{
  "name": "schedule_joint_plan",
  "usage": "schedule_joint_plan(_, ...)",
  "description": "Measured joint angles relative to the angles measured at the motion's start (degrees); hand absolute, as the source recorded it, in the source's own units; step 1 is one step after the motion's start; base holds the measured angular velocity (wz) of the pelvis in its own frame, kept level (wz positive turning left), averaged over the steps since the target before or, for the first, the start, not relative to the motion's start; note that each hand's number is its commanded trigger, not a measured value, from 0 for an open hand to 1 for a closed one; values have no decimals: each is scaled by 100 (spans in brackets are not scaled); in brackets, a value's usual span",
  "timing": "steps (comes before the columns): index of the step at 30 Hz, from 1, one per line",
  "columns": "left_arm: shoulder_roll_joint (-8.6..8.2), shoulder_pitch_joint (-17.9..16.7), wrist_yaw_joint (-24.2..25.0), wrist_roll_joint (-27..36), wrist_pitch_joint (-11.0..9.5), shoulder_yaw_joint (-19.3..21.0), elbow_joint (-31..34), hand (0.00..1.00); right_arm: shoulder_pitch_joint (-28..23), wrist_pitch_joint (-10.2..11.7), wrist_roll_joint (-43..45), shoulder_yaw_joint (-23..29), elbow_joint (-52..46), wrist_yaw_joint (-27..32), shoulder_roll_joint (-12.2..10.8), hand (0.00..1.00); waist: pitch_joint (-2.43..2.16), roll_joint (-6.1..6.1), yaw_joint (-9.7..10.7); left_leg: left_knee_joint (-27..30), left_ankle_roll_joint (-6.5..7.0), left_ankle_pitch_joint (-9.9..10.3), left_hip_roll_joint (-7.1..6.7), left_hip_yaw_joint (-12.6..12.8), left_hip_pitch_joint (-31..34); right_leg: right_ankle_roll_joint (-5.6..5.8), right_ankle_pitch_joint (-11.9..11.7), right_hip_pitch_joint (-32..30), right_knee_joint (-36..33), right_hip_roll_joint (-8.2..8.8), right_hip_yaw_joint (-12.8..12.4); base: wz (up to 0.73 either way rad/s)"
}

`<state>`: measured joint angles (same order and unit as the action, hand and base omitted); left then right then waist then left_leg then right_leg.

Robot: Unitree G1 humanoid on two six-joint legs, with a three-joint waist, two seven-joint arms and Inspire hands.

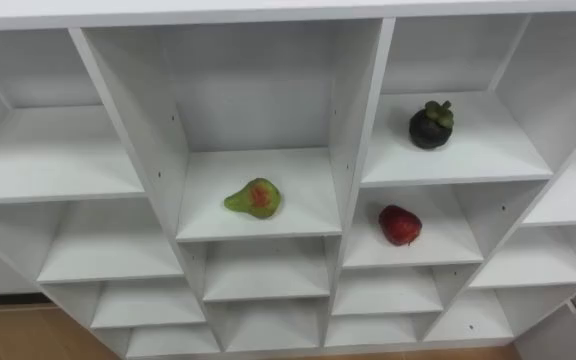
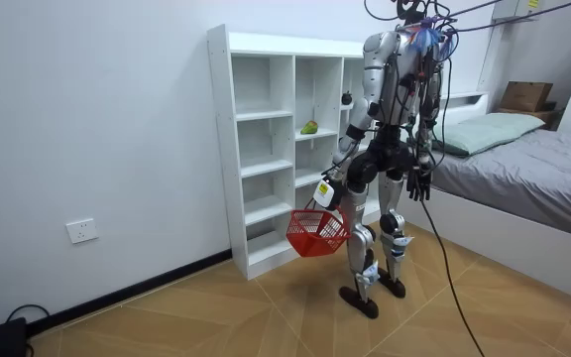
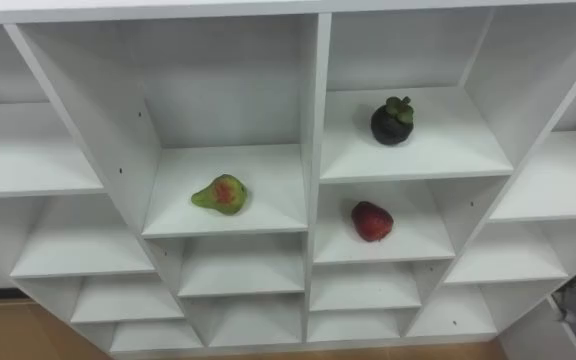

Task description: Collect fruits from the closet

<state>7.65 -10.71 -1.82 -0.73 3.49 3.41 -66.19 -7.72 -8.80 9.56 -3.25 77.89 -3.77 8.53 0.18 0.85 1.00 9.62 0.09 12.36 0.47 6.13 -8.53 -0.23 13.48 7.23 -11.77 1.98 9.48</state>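
Robot stands upright on the wooden floor (image 2: 216, 317), close in front of a white shelf unit (image 1: 58, 150) set against the wall, facing into it. Three fruits lie in the compartments, none touching another. A green fruit (image 1: 253, 198) with a red-orange patch lies on its side in the middle column, near the front of its shelf. A dark fruit (image 1: 431, 124) with a green cap sits upright in the next column to the robot's right, on a shelf a little higher, towards the middle of that shelf. A red fruit (image 1: 399, 225) rests in the compartment directly below the dark one, left of centre. The other compartments in the eye views are bare. In the room view the left hand (image 2: 329, 192) is low at hip height on the room view's left, fingers closed on the handle of a red basket (image 2: 317, 231), which hangs beneath it just in front of the lower shelves; what lies inside the basket cannot be made out. The right hand (image 2: 419, 183) hangs beside the thigh, fingers loose and pointing down, holding nothing. A bed (image 2: 543, 169) with a grey cover and a pale pillow (image 2: 489, 127) stands at the room view's right, behind the robot. A wall socket (image 2: 83, 230) sits low on the wall at the room view's left.
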Motion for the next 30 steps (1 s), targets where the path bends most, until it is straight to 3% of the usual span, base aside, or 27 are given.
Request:
schedule_joint_plan(10, 5, -11, -50, 7, 4, -23, 3, 100, 43, -1, 453, -13, -20, -11, 1, 0, -2, 17, -4, -1, 0, 0, 1, 0, -5, 0, 0, 3, 3, -3, 7, 0)
schedule_joint_plan(30, -4, -2, -108, 30, 11, -26, -2, 100, 93, 3, 364, -3, -168, 59, -1, 0, -1, 28, -22, -1, 0, 0, 1, -6, 9, 0, -1, 5, 6, 1, 1, 0)
